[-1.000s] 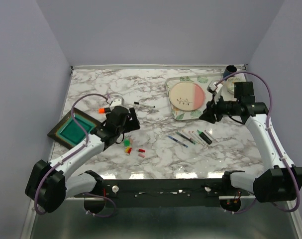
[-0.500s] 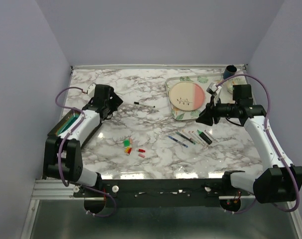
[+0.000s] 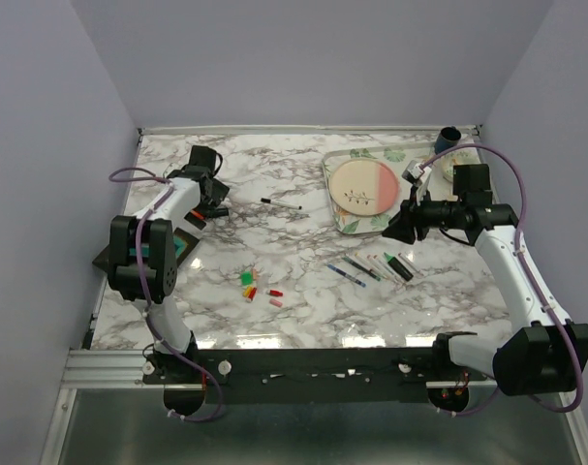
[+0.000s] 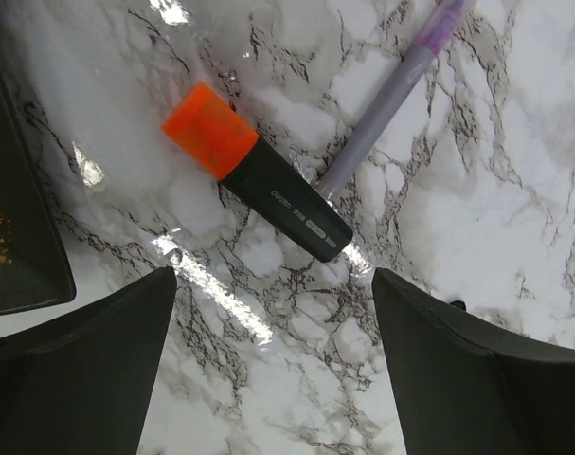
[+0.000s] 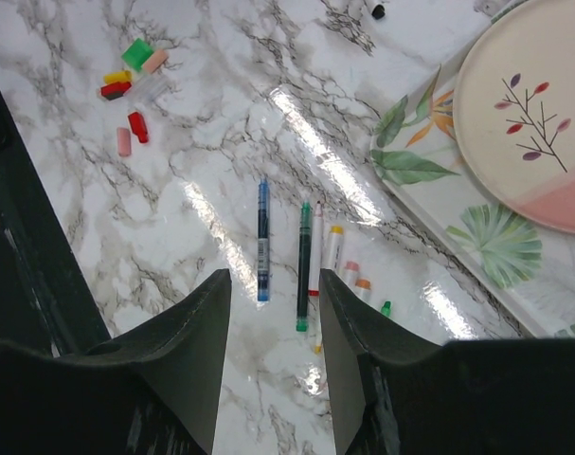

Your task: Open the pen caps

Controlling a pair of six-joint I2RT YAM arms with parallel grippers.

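The left claw (image 4: 273,284) hangs wide and empty just above the table (image 4: 476,218). Just ahead of its fingers lies a black highlighter (image 4: 282,204) with its orange cap (image 4: 209,130) on, a purple pen (image 4: 382,114) beside its other end and a dark tray (image 4: 22,237) off to one side. The right claw (image 5: 273,284) is half spread with nothing in it, over a row of pens (image 5: 304,265); loose caps (image 5: 131,85) lie in a small heap well apart to their left, and a plate (image 5: 543,123) sits on a leafy tray (image 5: 429,180) beyond.
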